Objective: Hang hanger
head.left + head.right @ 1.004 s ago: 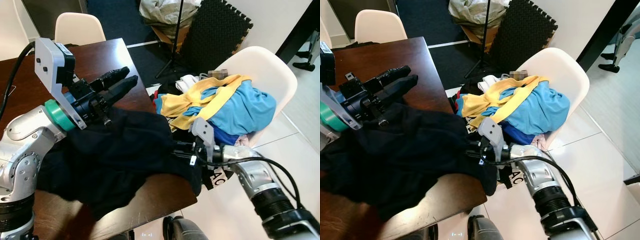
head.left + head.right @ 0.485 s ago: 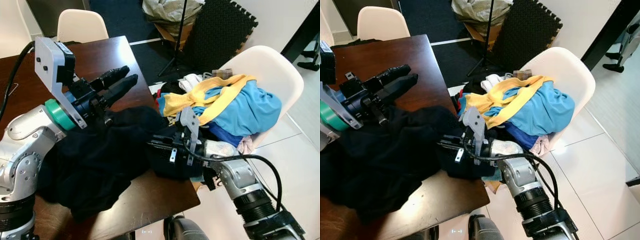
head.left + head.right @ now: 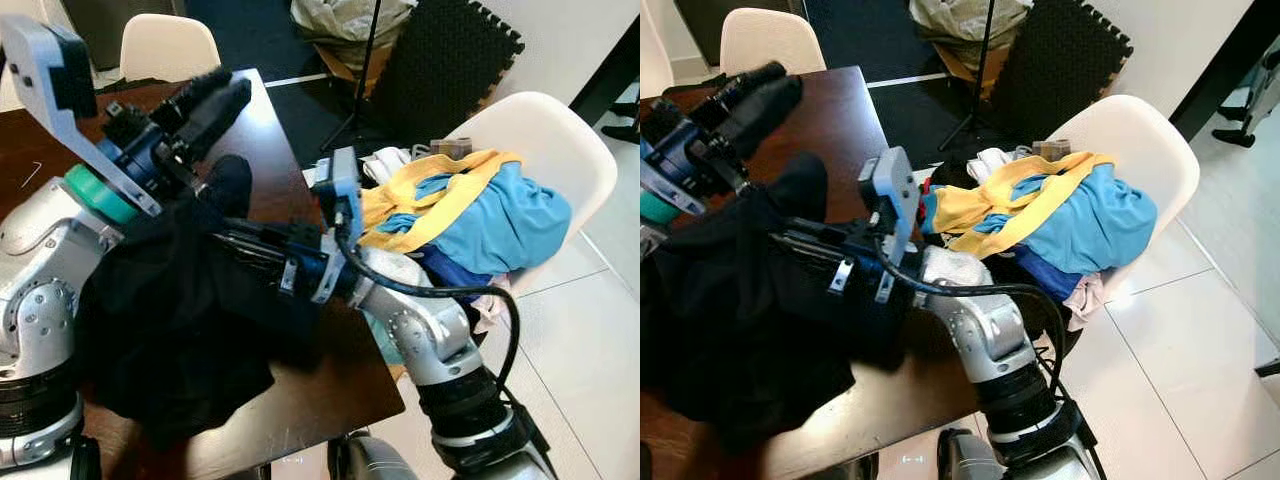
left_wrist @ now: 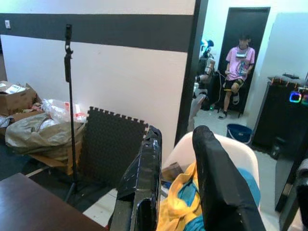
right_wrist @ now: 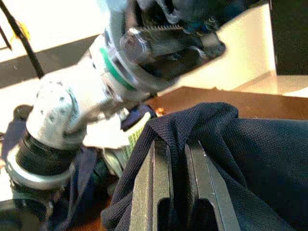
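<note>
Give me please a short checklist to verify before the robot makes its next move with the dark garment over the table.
1. Right gripper holds the dark garment: ok, fabric is pinched between its fingers.
2. Left gripper free: ok, its fingers are apart with nothing between them, raised above the garment.
3. Hanger located: cannot tell, no hanger can be made out.
4. Garment off the brown table: not ok, its lower part lies on the tabletop.
5. Clothes pile on the white chair kept apart: ok, the garment is not touching it.
6. Person at a distance: ok, far back by the doorway.
</note>
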Robot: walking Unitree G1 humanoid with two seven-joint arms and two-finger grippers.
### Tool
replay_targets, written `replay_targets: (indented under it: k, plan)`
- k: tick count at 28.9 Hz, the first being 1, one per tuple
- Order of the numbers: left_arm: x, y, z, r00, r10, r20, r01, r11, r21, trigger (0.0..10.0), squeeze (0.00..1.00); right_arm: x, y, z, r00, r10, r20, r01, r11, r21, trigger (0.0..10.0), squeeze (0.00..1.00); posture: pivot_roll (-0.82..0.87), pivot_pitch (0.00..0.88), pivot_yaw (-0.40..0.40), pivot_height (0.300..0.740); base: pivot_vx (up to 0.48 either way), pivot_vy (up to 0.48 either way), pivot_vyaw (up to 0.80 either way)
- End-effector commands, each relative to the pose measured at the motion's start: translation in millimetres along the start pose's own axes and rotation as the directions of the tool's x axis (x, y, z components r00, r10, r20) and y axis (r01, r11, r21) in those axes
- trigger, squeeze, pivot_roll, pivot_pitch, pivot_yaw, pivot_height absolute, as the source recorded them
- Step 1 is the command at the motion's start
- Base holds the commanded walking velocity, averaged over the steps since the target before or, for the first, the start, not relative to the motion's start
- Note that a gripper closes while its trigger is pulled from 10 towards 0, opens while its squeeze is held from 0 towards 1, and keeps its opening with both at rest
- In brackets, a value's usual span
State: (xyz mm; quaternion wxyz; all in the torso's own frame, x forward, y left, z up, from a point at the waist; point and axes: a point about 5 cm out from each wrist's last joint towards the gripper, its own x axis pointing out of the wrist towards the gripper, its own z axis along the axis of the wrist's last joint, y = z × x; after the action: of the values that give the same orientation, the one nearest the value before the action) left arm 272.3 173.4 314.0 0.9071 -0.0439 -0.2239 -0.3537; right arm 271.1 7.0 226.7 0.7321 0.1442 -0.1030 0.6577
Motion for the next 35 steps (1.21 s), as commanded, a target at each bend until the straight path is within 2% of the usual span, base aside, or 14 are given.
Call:
replay_targets:
  k: [1,5,7,8,9,10,14,15,17,18,23,24,31,35]
  plan:
    - [0.5,-1.0,14,0.997,-0.008,0.077,0.009,1.000,-0.019,10.0,0.00,15.2,7.0,-15,0.997,0.038,-0.069,-0.036,0.999,0.035,10.0,0.00,0.03,0.089,0.034,0.740,0.000,0.000,0.00]
    - [0.7,-1.3,17,0.996,-0.009,0.092,0.012,1.000,-0.024,10.0,0.00,15.5,6.4,-29,0.989,0.031,-0.143,-0.026,0.999,0.038,10.0,0.00,0.03,0.089,0.034,0.740,0.000,0.000,0.00]
    - [0.3,-1.6,13,0.997,-0.003,0.076,0.004,1.000,-0.018,10.0,0.00,-4.4,-2.1,-102,0.859,-0.115,-0.500,0.040,0.986,-0.159,10.0,0.00,0.04,0.091,0.030,0.740,0.000,0.000,0.00]
    - [0.3,-1.6,13,0.997,-0.003,0.076,0.004,1.000,-0.018,10.0,0.00,-4.4,-2.1,-102,0.859,-0.115,-0.500,0.040,0.986,-0.159,10.0,0.00,0.04,0.091,0.030,0.740,0.000,0.000,0.00]
    - [0.0,-1.8,11,0.998,0.000,0.065,0.001,1.000,-0.015,10.0,0.00,-14.3,-2.8,-121,0.802,-0.162,-0.575,0.032,0.973,-0.228,10.0,0.00,0.04,0.091,0.030,0.740,0.000,0.000,0.00]
    - [-0.3,-2.2,9,0.998,0.001,0.057,0.000,1.000,-0.012,10.0,0.00,-20.2,-2.7,-130,0.775,-0.189,-0.603,0.030,0.964,-0.263,10.0,0.00,0.04,0.092,0.029,0.740,0.000,0.000,0.00]
    - [-1.2,-2.8,7,0.999,0.001,0.044,-0.001,1.000,-0.009,10.0,0.00,-20.9,-9.4,-122,0.793,-0.266,-0.549,0.108,0.947,-0.304,10.0,0.00,0.04,0.092,0.029,0.740,0.000,0.000,0.00]
    - [-1.3,-2.8,6,0.999,0.002,0.040,-0.002,1.000,-0.010,10.0,0.00,-22.3,-15.9,-115,0.791,-0.319,-0.522,0.141,0.925,-0.353,10.0,0.56,0.04,0.092,0.029,0.740,0.000,0.000,0.00]
    - [-1.3,-2.8,6,0.999,0.002,0.040,-0.002,1.000,-0.010,10.0,0.00,-22.3,-15.9,-115,0.791,-0.319,-0.522,0.141,0.925,-0.353,10.0,0.56,0.04,0.092,0.029,0.740,0.000,0.000,0.00]
    - [-1.3,-2.8,5,0.999,0.003,0.038,-0.002,1.000,-0.010,10.0,0.00,-24.2,-22.2,-109,0.788,-0.363,-0.498,0.170,0.904,-0.391,10.0,1.00,0.04,0.092,0.029,0.740,0.000,0.000,0.00]
    - [-0.1,-2.6,3,1.000,-0.002,0.029,0.003,1.000,-0.016,10.0,0.00,-24.4,-31.1,-54,0.897,-0.359,-0.259,0.282,0.914,-0.291,10.0,1.00,0.03,0.094,0.034,0.740,0.000,0.000,0.00]
    - [-0.2,-2.7,3,1.000,-0.004,0.029,0.004,1.000,-0.018,10.0,0.00,-26.2,-27.3,-38,0.932,-0.305,-0.195,0.260,0.939,-0.224,10.0,0.00,0.03,0.093,0.035,0.740,0.000,0.000,0.00]
    - [0.1,-4.4,-1,1.000,-0.006,0.009,0.006,1.000,-0.016,10.0,0.00,-43.5,-8.7,8,0.997,-0.076,-0.021,0.074,0.994,-0.083,10.0,0.00,0.03,0.093,0.037,0.740,0.000,0.000,0.00]
    - [1.0,-5.5,-5,1.000,-0.002,-0.005,0.002,1.000,-0.008,10.0,0.00,-50.6,-7.8,16,0.997,-0.072,0.004,0.072,0.994,-0.085,10.0,0.00,0.03,0.093,0.037,0.740,0.000,0.000,0.00]
